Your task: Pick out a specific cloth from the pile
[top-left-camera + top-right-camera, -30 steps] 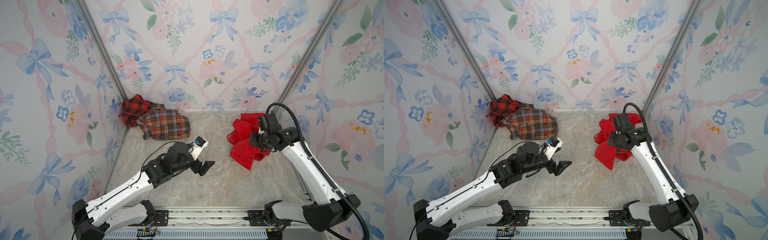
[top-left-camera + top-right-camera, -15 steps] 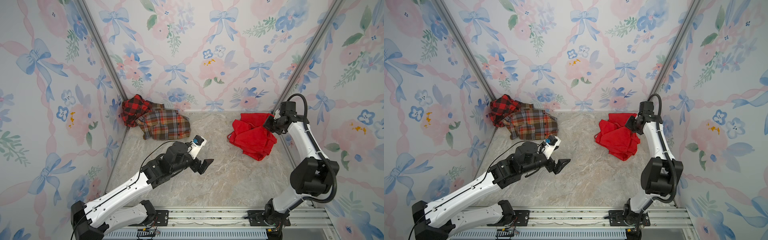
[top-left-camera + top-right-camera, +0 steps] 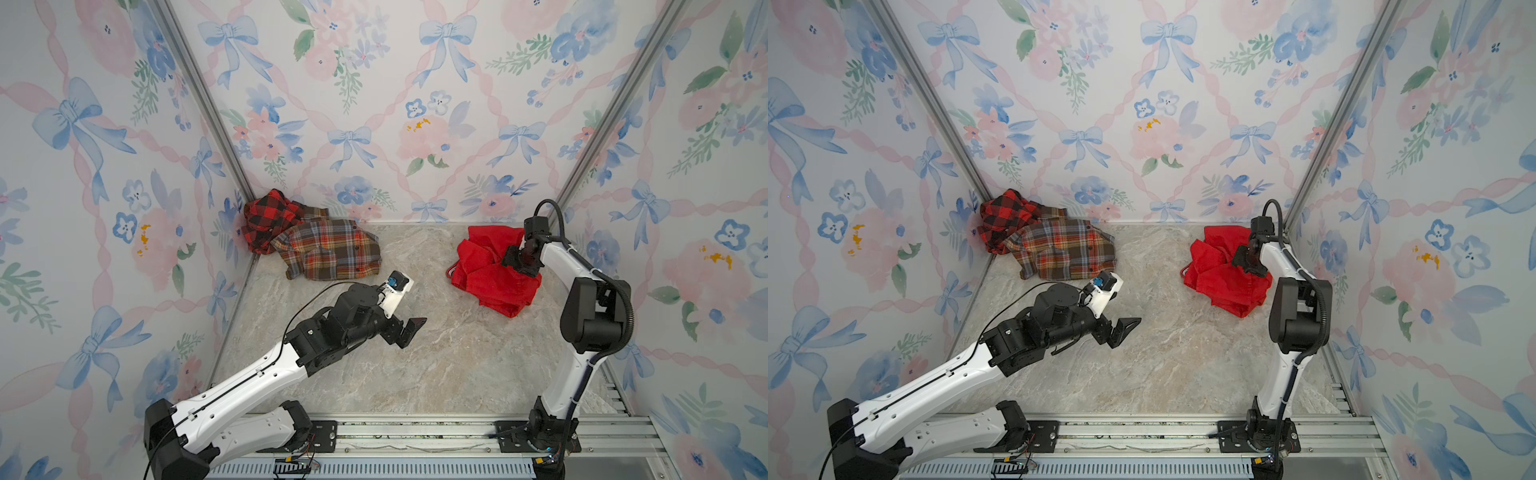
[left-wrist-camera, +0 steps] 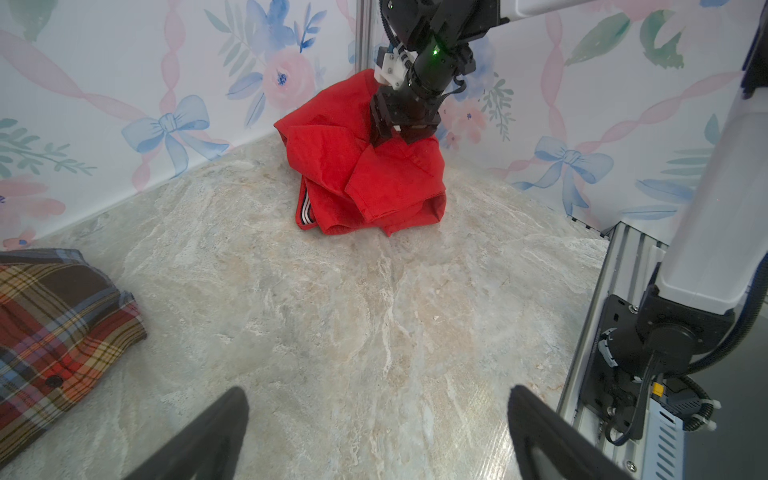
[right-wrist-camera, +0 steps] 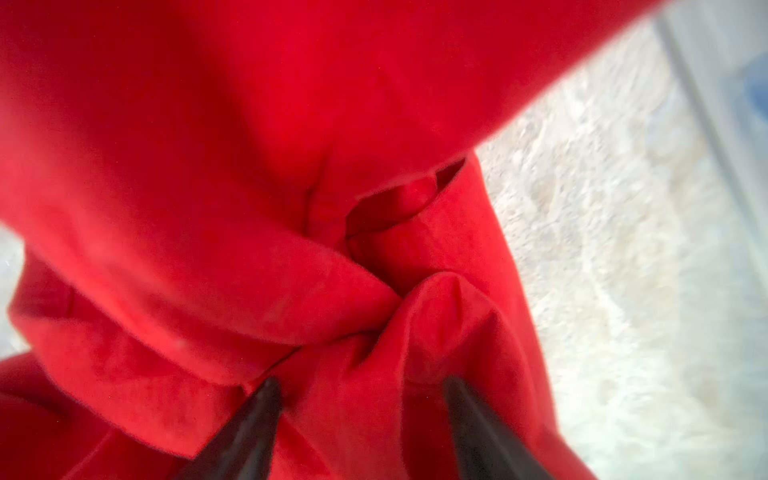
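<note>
The cloth (image 3: 486,276) (image 3: 1221,278) is plain bright red and lies crumpled on the marble floor at the back right, apart from the pile. A white-striped edge (image 4: 304,208) shows at its side. My right gripper (image 3: 518,262) (image 3: 1248,259) (image 4: 401,139) points down onto the cloth's top. In the right wrist view its gripper (image 5: 361,382) stands open, with loose red folds (image 5: 291,166) between the fingers. The pile sits in the back left corner: a red-and-black checked cloth (image 3: 266,220) (image 3: 1005,216) and a plaid shirt (image 3: 332,253) (image 3: 1067,249) (image 4: 54,324). My left gripper (image 3: 409,330) (image 3: 1121,330) (image 4: 378,392) hovers open and empty over mid-floor.
Floral walls close in the floor on three sides, and the cloth lies close to the back right corner post (image 3: 582,166). An aluminium rail (image 3: 415,432) carrying both arm bases runs along the front edge. The right arm's upright link (image 3: 590,316) stands beside the cloth.
A second ago the right gripper held the red cloth hanging. The cloth now lies on the floor and the jaws have opened above it. The left arm has barely moved.
</note>
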